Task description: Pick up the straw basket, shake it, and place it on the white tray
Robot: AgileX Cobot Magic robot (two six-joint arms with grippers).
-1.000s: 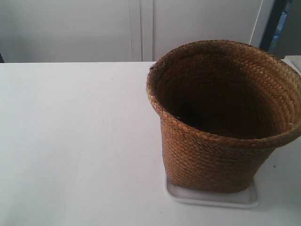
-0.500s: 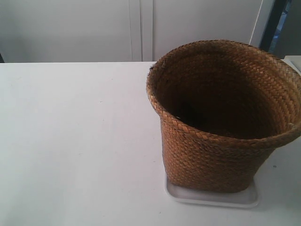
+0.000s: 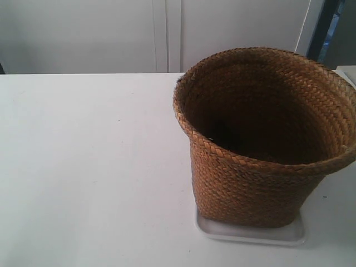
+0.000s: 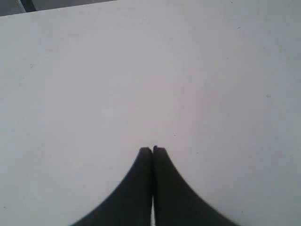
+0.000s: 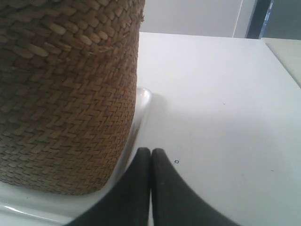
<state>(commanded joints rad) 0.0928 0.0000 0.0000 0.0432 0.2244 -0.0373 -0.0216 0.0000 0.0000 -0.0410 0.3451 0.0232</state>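
The straw basket (image 3: pixel 261 178) stands upright on the white tray (image 3: pixel 250 235) at the exterior view's right, its dark inside facing up. In the right wrist view the straw basket (image 5: pixel 66 103) fills one side, resting on the white tray (image 5: pixel 141 101). My right gripper (image 5: pixel 151 150) is shut and holds nothing, beside the tray's rim and apart from the basket. My left gripper (image 4: pixel 152 149) is shut too, over bare white table (image 4: pixel 141 70), with no task object in its view. Neither arm shows in the exterior view.
The white table (image 3: pixel 83 167) stretches out beside the basket. A white cabinet wall (image 3: pixel 167 33) stands behind the table's far edge. A dark gap (image 3: pixel 328 28) and another white surface (image 3: pixel 349 72) show at the far right corner.
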